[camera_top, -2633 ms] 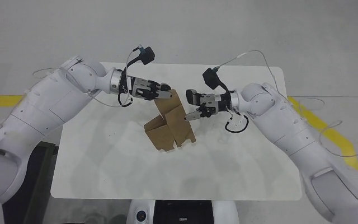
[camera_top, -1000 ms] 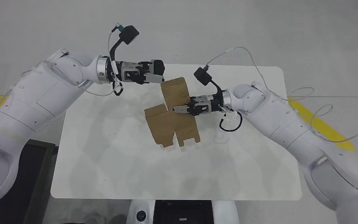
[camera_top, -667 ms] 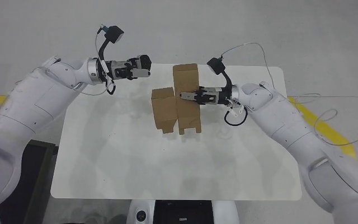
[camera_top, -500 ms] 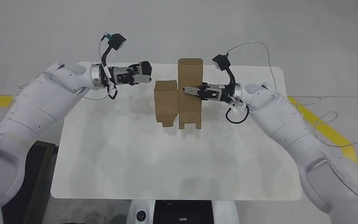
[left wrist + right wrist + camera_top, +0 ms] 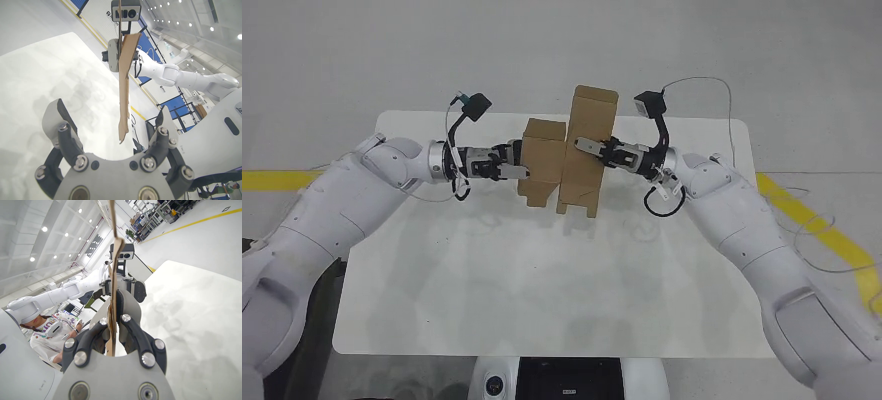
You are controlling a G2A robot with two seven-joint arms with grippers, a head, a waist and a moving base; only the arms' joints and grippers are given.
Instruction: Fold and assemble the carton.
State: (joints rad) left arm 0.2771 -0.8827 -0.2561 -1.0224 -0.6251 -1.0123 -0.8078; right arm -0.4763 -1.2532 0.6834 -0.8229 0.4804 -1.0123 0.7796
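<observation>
Carton point(image 5: 580, 150) in tight pinch of right hand point(image 5: 114, 311), its edge just before spread-apart left hand point(image 5: 111, 108)

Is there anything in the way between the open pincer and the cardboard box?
No, nothing visible is in the way. The left pincer is open, and the carton is right in front of it with only air between them. The right pincer is clamped on the carton, holding it up.

White arms point(image 5: 352, 200), grey fingers point(image 5: 54, 113), silver screws point(image 5: 81, 162)
</observation>
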